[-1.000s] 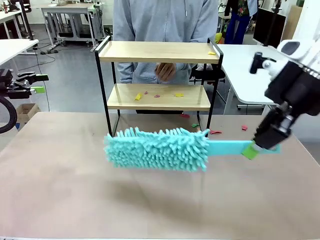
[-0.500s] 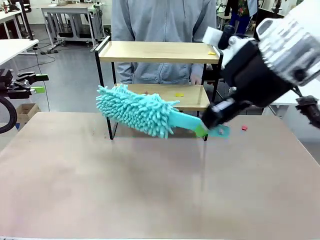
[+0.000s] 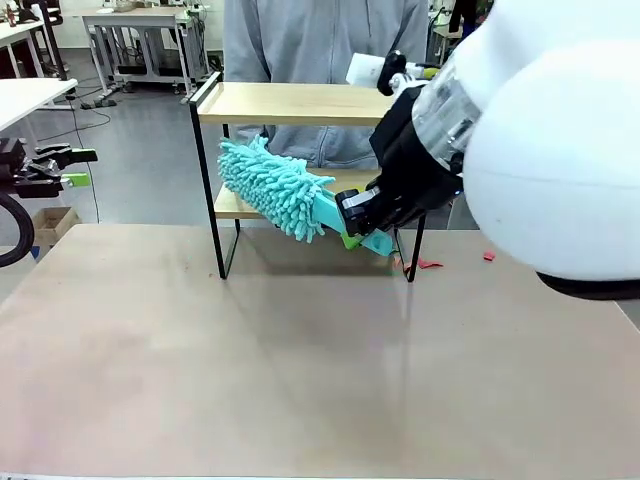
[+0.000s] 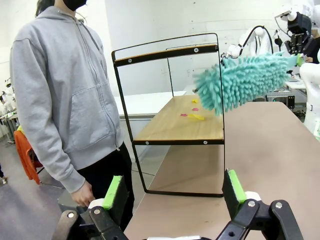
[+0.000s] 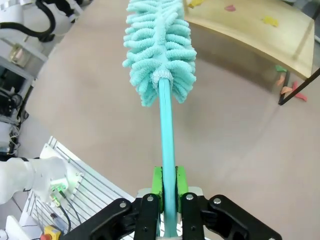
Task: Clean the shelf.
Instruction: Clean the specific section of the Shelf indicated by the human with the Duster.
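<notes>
The right gripper (image 5: 168, 182) has its green pads pressed on the flat handle of a teal duster (image 5: 159, 45), which runs straight out from the jaws. The fluffy head sits at the open front of the shelf (image 3: 300, 103), level with the gap between the two boards, toward the shelf's left end (whether it touches the lower board cannot be told). The shelf stands at the middle of the table's far edge. Coloured scraps (image 4: 192, 112) lie on its lower board, and more lie on the table by its right leg. The table (image 3: 300, 380) is matt beige-brown. The left gripper (image 4: 173, 192) hangs off the table's left edge, jaws spread wide, holding nothing. A person (image 3: 320, 40) in a grey hoodie stands behind the shelf. Beyond are white tables (image 3: 30, 95), a grey floor and a cardboard box (image 3: 50, 225).
</notes>
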